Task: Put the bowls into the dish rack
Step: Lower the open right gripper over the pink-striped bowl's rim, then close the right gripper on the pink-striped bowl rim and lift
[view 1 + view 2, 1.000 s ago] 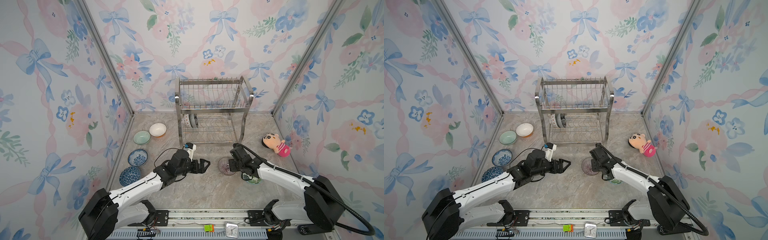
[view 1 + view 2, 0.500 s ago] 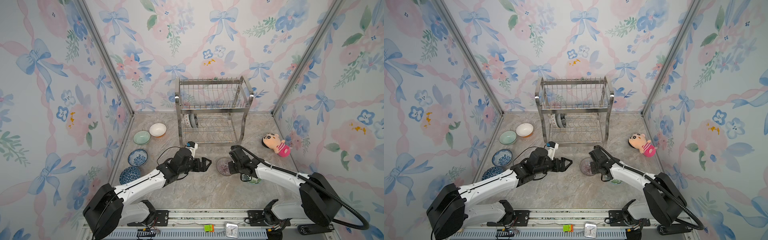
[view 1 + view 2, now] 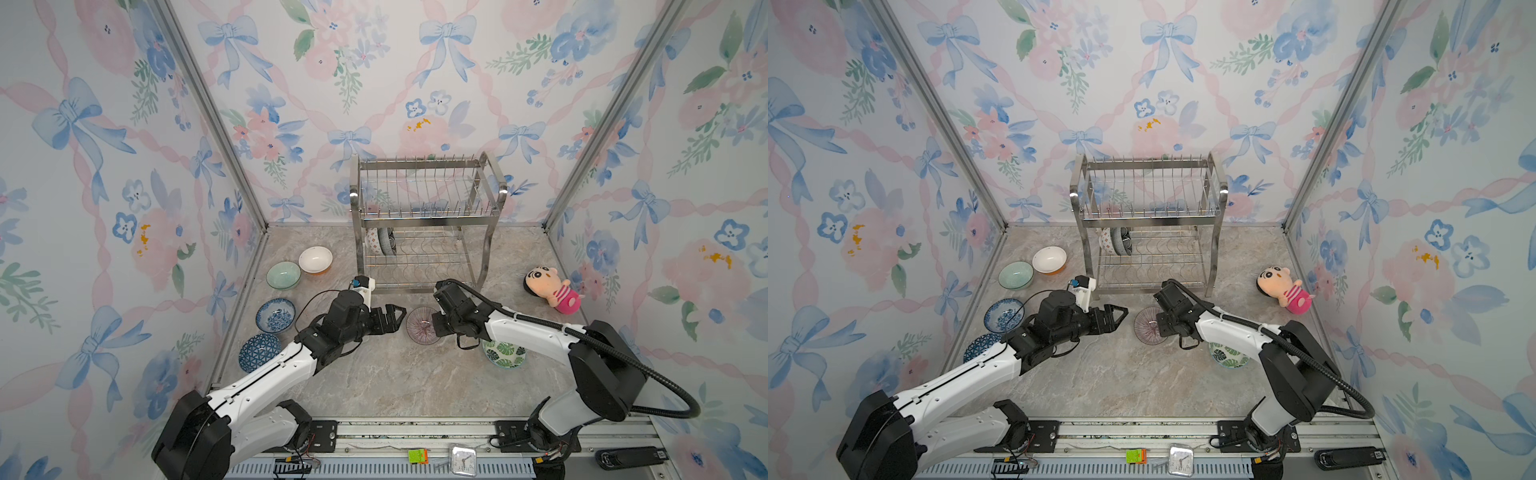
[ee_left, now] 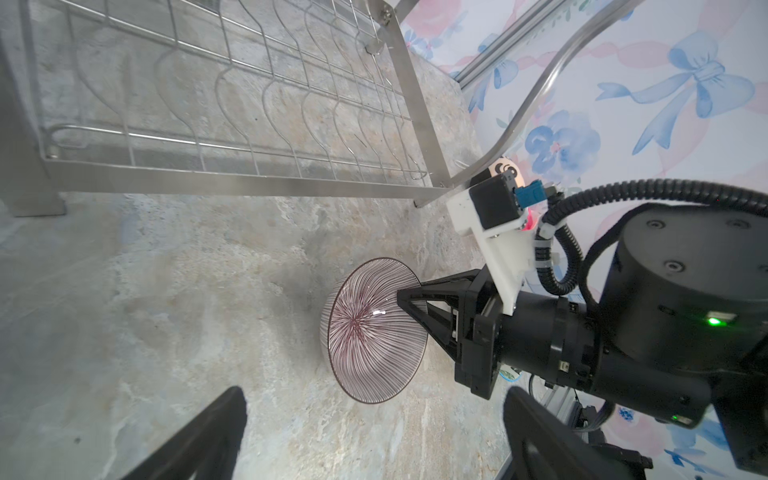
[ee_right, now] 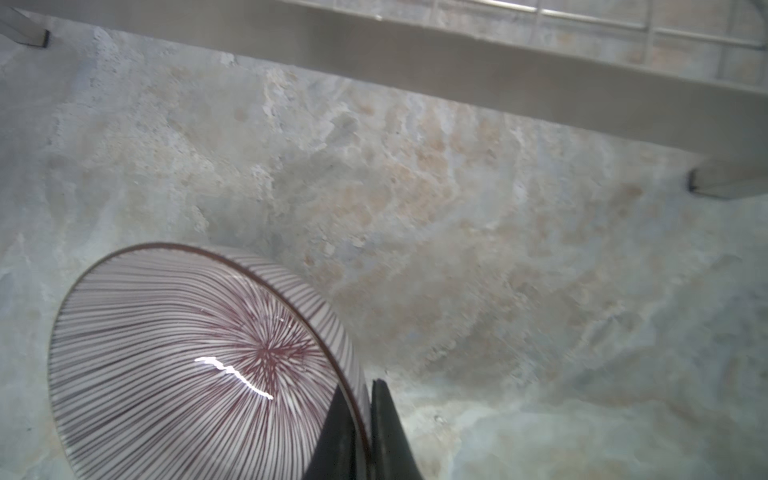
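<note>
The right gripper (image 5: 369,399) pinches the rim of the pink-striped bowl (image 5: 187,357), shut tight; the bowl is maybe lifted. The left gripper (image 3: 392,318), facing it, is wide open and empty. Next: lift the bowl into the dish rack (image 3: 424,208) ahead.

Soft, even light comes from overhead in both top views, so the marbled table (image 3: 395,382) reads bright and my arms cast only faint shadows on it. My left wrist view is sharp at its centre, where the pink-striped bowl (image 4: 374,345) carries a small white glint and a soft grey shadow beside it, though my left fingers (image 4: 199,436) are blurred black shapes at the frame's edge. My right wrist view is dimmer and hazier: the dish rack (image 5: 457,62) is smeared out of focus, my right fingers (image 5: 388,436) are featureless black, and a bright streak of glare crosses the bowl.
</note>
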`<state>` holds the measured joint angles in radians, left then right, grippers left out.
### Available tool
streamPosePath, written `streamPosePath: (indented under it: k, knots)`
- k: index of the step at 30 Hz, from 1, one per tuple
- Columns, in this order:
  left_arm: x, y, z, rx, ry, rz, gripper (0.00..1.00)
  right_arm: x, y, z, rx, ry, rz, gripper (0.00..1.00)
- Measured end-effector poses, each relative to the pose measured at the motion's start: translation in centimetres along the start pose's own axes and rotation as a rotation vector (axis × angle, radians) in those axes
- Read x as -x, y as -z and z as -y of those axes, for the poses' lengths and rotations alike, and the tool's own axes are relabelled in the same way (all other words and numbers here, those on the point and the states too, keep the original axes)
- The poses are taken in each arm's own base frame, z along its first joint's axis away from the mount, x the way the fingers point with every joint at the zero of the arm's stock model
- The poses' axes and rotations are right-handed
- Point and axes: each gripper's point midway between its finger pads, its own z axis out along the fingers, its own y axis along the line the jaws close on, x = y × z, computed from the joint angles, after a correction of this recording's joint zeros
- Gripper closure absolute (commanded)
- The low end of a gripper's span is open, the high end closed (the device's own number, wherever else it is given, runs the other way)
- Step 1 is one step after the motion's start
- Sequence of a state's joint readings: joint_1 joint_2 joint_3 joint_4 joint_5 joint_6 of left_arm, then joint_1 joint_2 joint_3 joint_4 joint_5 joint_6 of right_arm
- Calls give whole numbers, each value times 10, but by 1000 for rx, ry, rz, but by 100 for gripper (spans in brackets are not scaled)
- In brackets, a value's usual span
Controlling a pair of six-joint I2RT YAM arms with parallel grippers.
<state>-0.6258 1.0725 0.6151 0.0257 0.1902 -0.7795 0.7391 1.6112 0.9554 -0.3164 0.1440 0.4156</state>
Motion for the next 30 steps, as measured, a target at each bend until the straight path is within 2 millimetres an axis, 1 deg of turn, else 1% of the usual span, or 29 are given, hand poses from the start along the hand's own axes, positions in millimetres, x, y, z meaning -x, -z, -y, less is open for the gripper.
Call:
streamPosePath:
  k: [4,5,6,7,10,16,19,21,22,26,30]
  knots:
    - [1,6,-2,3,7,2,2,8,-12,-13,23,6,-25,81]
    - [1,7,-3,4,9,2,2,8,-16,-14,21,8,-35,78]
    - [1,8,-4,6,11,2,2,6,-19,-14,19,10,-49,72]
    - [1,8,-5,6,13,0,2,3,-20,-15,18,16,-59,70]
    - [1,8,-7,11,17,-1,2,0,-19,-15,13,25,-81,70]
    - [2,9,-14,29,29,-4,2,10,-11,-14,-5,42,-72,60]
    - [3,11,-17,38,29,-3,2,14,-2,-11,-25,56,-60,57]
    - [5,13,-19,41,31,1,2,18,8,-11,-35,70,-36,51]
    - [6,15,-19,42,32,5,2,21,14,-12,-39,80,-22,50]
    - [13,22,-20,35,37,34,2,31,39,-26,-38,123,46,47]
    - [14,25,-29,42,57,41,2,35,52,-42,-18,154,85,45]
